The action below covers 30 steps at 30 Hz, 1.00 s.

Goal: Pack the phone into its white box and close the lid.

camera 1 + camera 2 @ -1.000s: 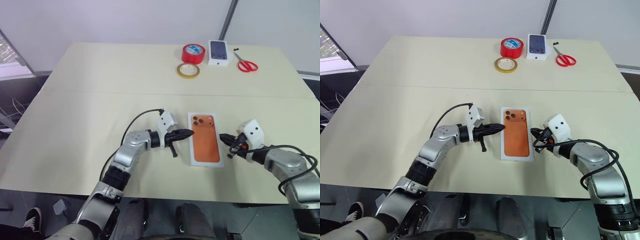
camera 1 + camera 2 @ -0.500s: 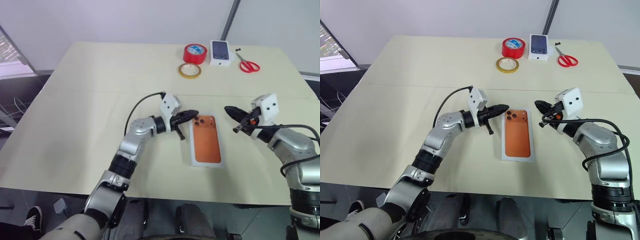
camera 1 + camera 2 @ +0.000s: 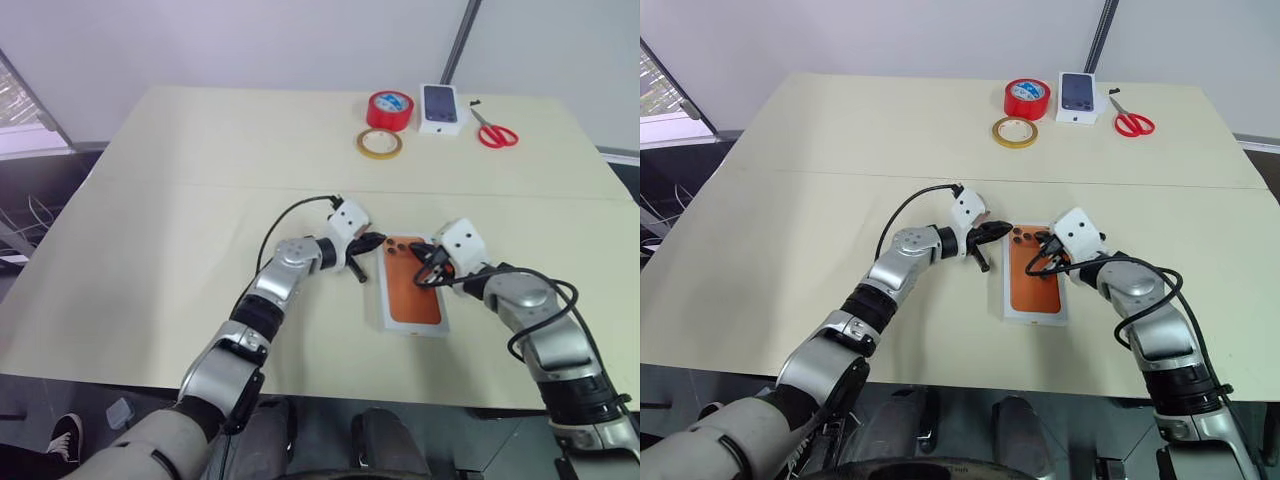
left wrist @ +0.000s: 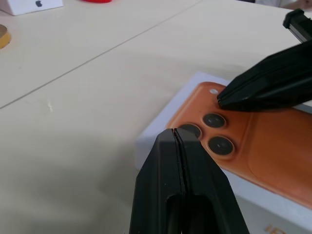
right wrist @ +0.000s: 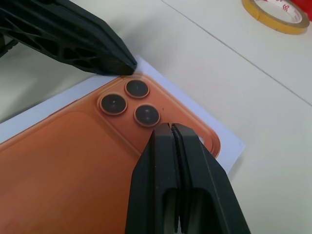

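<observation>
both closed grippers, left gripper (image 3: 377, 241) and right gripper (image 3: 417, 252), have moved in over the lid (image 3: 410, 283)'s camera end, apparently pressing it shut.

A dark apple logo stands on the side wall of the small white box (image 4: 30, 5), the one lying just beside the red tape roll (image 3: 389, 107). That roll's top face carries white marks, too small to read. On the yellow tape roll (image 5: 276, 16), near the red one, red print runs around the inner core; its letters cannot be made out. No other text or number is readable.
</observation>
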Each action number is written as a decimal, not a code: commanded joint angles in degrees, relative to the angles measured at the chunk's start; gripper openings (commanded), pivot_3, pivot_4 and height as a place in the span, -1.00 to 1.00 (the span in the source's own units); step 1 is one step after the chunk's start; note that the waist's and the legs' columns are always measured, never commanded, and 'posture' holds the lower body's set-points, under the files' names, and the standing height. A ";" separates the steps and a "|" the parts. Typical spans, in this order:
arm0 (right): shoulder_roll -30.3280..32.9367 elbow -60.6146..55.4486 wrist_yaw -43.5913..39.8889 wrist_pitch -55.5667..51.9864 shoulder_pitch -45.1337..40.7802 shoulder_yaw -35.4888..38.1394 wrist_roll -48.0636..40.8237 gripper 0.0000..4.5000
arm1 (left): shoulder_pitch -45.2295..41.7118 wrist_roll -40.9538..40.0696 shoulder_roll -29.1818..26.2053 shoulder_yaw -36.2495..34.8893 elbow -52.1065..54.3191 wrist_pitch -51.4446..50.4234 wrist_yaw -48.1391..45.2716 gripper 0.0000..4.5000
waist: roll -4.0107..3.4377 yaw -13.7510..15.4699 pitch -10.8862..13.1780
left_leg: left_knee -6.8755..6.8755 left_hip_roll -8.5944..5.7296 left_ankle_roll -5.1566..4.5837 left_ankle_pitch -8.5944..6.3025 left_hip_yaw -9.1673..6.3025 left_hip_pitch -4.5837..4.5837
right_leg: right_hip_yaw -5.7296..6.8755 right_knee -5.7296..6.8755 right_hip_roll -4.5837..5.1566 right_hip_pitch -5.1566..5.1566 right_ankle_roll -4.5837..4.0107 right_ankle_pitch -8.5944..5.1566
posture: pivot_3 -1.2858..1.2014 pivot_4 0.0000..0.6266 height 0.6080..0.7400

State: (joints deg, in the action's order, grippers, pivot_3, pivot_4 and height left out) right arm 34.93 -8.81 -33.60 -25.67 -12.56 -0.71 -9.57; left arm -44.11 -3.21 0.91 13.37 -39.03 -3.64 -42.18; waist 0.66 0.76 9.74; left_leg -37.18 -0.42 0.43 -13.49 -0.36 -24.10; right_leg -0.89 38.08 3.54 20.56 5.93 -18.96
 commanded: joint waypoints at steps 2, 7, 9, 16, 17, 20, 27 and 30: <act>2.47 -0.99 -3.62 -1.35 3.65 2.37 -1.83 -0.97 | 3.37 -0.94 -0.61 1.04 4.54 -1.60 -3.86 -1.00 | 0.00 0.09 0.00 | 0.00 0.00 0.00 0.00 -0.01 0.00 | -0.01 0.00 0.02 -0.01 0.00 0.00 | 0.03 -0.52 1.00; 0.26 -7.59 -8.67 -9.88 4.46 12.26 -19.58 -0.74 | 7.30 -10.24 -3.53 -3.03 17.41 -9.11 -11.31 -0.76 | 0.00 -0.24 0.06 | 0.02 0.01 0.00 0.00 -0.03 -0.02 | -0.03 -0.02 0.10 -0.02 0.00 0.00 | 0.03 -0.52 1.00; 0.27 -10.57 -9.82 -10.97 3.30 13.30 -22.95 -0.37 | 8.41 -14.34 -6.09 -5.24 24.88 -13.42 -12.82 -0.41 | -0.10 -0.73 0.11 | 0.02 0.09 0.00 0.00 -0.02 -0.12 | -0.08 0.04 0.09 0.13 -0.02 0.01 | 0.03 -0.52 1.00; 7.12 -8.74 -15.44 -6.59 3.68 13.06 -20.28 0.99 | 14.80 -19.58 -25.97 -13.96 39.99 -19.99 -17.76 0.99 | -0.19 -1.76 0.10 | 0.14 0.13 0.01 0.00 -0.02 -0.21 | -0.11 0.06 0.02 0.34 -0.03 0.00 | 0.03 -0.52 1.00; 8.41 -8.55 -16.24 -5.05 3.78 13.24 -19.38 0.99 | 16.50 -19.19 -29.32 -15.72 41.83 -19.88 -17.53 0.99 | -0.20 -1.64 0.13 | 0.16 0.13 0.01 0.00 0.01 -0.21 | -0.11 0.05 0.02 0.36 -0.03 -0.01 | 0.03 -0.52 1.00; 10.60 -7.69 -18.67 -2.17 3.79 14.31 -19.15 0.99 | 19.76 -18.76 -34.65 -18.72 44.41 -19.57 -15.93 0.99 | -0.16 -1.11 0.17 | 0.12 0.12 0.01 0.00 0.02 -0.24 | -0.10 0.02 0.10 0.35 -0.03 0.00 | 0.03 -0.52 1.00; 13.22 0.40 -22.61 13.50 8.58 17.36 -11.94 0.99 | 31.48 -21.47 -40.83 -26.43 46.31 -19.61 -15.76 0.99 | -0.15 -0.24 0.18 | 0.17 0.08 0.00 -0.03 0.04 -0.24 | -0.10 -0.11 0.27 0.32 -0.05 0.00 | 0.03 -0.52 1.00; 12.98 4.74 -23.85 13.91 8.44 17.79 -13.00 0.99 | 33.75 -20.77 -41.86 -28.05 46.59 -18.08 -14.75 0.99 | -0.16 -0.14 0.19 | 0.13 0.10 0.04 0.00 0.03 -0.25 | -0.08 0.01 0.27 0.37 -0.10 0.02 | 0.03 -0.52 1.00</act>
State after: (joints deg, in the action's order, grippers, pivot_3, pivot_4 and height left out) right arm 47.75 -5.30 -56.74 -13.01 -3.52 15.05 -21.64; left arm -10.68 -23.53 -39.59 -12.28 5.62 -23.51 -57.44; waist 0.50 0.62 9.92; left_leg -37.05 -0.30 0.47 -13.49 -0.33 -24.30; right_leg -0.97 38.08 3.80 20.88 5.80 -18.93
